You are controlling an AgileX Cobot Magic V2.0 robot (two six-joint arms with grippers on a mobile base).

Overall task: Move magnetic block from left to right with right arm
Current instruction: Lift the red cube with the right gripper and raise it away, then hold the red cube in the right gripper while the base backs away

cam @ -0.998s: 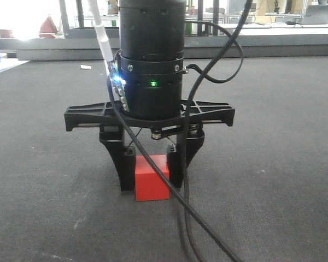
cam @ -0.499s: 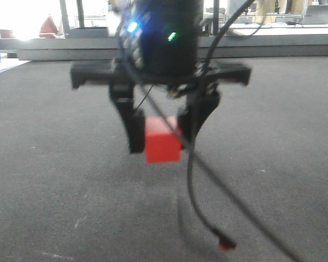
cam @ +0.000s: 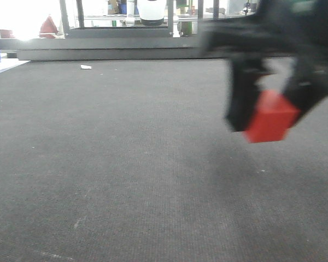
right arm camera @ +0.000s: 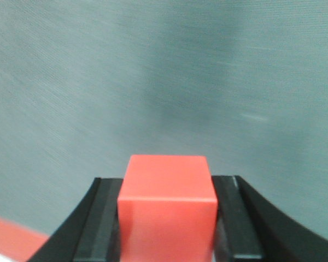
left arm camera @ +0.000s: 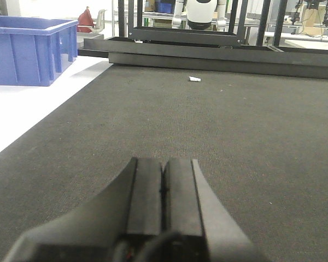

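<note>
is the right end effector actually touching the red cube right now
Touching. The right wrist view shows the magnetic block wedged between both fingers of the right end effector, with no gap on either side.

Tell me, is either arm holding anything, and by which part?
The right gripper pinches the red magnetic block by two opposite side faces between its fingers. The left gripper is shut on nothing.
</note>
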